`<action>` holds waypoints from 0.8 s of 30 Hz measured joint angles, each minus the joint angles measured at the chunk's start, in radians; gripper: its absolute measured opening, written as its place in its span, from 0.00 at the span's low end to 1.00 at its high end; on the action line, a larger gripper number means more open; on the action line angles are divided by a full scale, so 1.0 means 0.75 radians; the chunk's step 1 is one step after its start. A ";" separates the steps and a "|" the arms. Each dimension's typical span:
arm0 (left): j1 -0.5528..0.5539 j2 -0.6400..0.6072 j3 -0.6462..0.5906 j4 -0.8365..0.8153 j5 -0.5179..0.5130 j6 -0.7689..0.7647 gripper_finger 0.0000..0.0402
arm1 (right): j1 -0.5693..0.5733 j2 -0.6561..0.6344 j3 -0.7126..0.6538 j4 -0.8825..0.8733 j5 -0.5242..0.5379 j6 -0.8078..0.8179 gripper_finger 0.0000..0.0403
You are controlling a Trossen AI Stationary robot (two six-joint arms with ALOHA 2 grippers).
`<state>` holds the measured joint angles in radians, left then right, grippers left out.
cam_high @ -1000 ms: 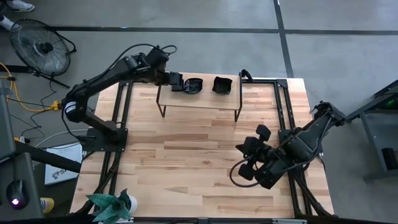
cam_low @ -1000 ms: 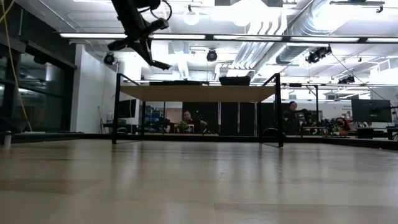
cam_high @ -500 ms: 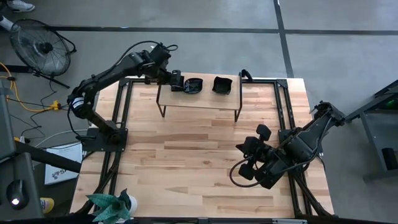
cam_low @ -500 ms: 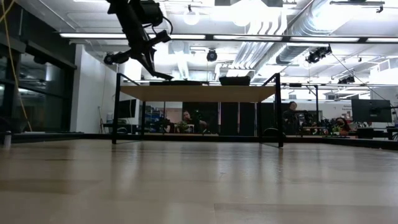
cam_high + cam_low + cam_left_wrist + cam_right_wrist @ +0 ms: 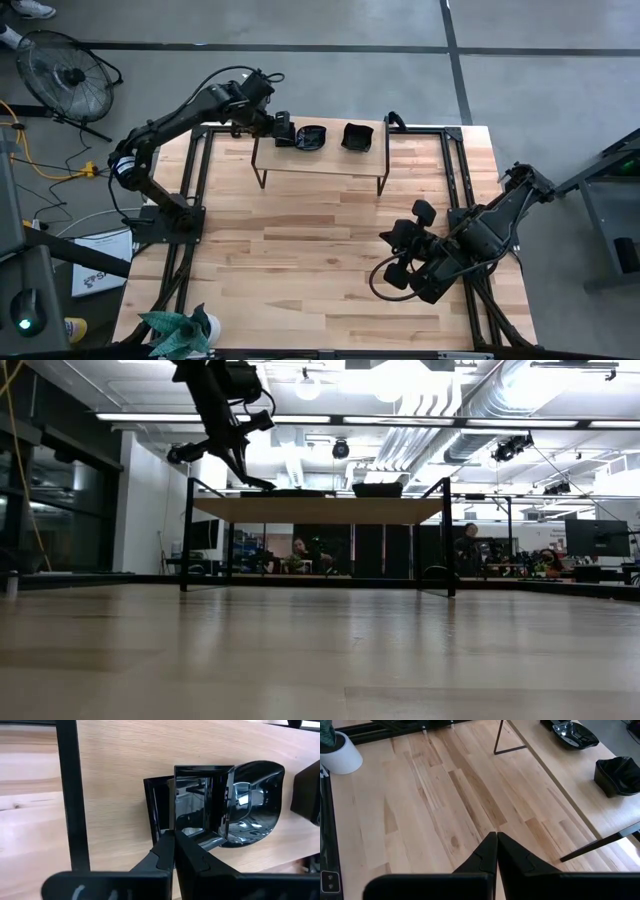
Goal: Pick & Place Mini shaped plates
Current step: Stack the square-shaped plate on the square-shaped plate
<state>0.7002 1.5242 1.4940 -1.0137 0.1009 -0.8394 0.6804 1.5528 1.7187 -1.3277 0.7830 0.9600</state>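
Glossy black mini shaped plates sit on a small raised wooden shelf (image 5: 320,160) at the table's far side. A wavy-edged square one (image 5: 357,137) stands alone on its base toward the right. A roundish one (image 5: 252,800) lies beside a square one (image 5: 200,802), and my left gripper (image 5: 174,840) is shut at that square plate's near edge. In the low view the left gripper (image 5: 262,482) comes down onto the shelf top. My right gripper (image 5: 495,842) is shut and hangs over the table's right near part (image 5: 400,255), far from the plates. My left gripper pinches the square plate's near wall at its left corner (image 5: 182,832) between its two shut fingers. The fingers (image 5: 255,472) slant down from the table's left onto the shelf top. The square plate sits against the roundish plate; whether it is lifted off the shelf, I cannot tell.
The shelf stands on thin black metal legs (image 5: 262,170), and a black frame bar (image 5: 70,795) runs close by the left gripper. A green plant in a white pot (image 5: 180,330) occupies the near left corner. Bare wood (image 5: 300,250) spreads across the table's middle.
My left gripper has moved down toward the shelf top and a little toward the plates, then held still over the last half second. The plates and the right arm have stayed where they were.
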 joint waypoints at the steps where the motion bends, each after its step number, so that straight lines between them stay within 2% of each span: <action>1: 0.000 0.000 0.000 -0.001 0.001 0.000 0.00 | 0.000 0.000 0.000 0.000 0.000 0.000 0.02; 20: 0.000 0.048 0.001 -0.005 -0.013 -0.004 0.00 | 0.000 0.000 0.000 0.001 -0.006 0.003 0.01; 24: 0.000 0.048 0.001 -0.002 -0.012 0.023 0.05 | 0.000 0.000 0.000 0.001 -0.012 0.005 0.00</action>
<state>0.7002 1.5604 1.4948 -1.0152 0.0921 -0.8224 0.6804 1.5528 1.7187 -1.3273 0.7739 0.9641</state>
